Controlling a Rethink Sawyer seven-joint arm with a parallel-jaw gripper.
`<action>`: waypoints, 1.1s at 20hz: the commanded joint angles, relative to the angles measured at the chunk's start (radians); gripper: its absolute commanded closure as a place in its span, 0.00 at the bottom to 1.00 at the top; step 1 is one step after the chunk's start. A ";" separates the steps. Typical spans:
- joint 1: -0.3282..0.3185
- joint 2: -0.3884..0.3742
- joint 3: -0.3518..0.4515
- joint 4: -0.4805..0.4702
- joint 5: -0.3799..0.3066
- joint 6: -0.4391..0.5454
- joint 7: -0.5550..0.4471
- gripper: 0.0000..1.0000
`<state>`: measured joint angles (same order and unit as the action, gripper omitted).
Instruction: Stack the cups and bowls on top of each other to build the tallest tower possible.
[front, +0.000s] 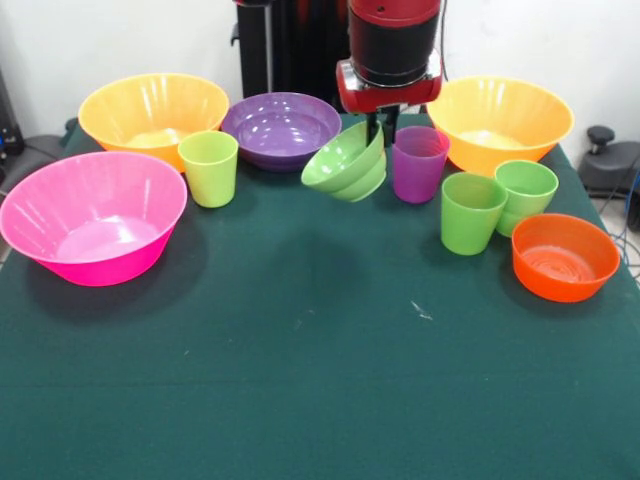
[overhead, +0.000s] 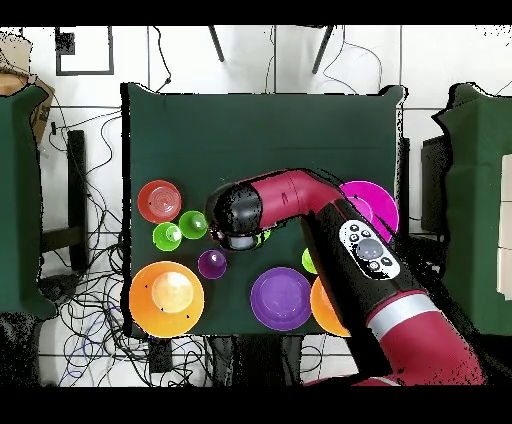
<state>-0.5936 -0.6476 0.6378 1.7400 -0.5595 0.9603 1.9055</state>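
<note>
My gripper (front: 377, 130) was closed on the rim of the small green bowl (front: 346, 163), which hung tilted beside the purple cup (front: 419, 163). I judged it should be levelled before stacking it.

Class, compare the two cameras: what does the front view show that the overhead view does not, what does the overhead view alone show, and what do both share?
Only the front view shows the small glossy green plastic bowl, tilted under the claw, and the whole big pink plastic bowl.

Only the overhead view shows the red and black arm reaching across the table, hiding those things, and the cables on the floor.

Both show the small orange plastic bowl and the medium purple plastic bowl.
</note>
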 joint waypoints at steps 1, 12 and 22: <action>-0.017 0.036 0.064 -0.020 -0.072 -0.023 -0.276 1.00; 0.050 0.128 0.064 -0.236 -0.063 0.050 -0.245 1.00; 0.130 0.256 0.074 -0.548 -0.064 0.220 -0.349 1.00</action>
<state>-0.5079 -0.4679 0.6857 1.4055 -0.5671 1.0509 1.9027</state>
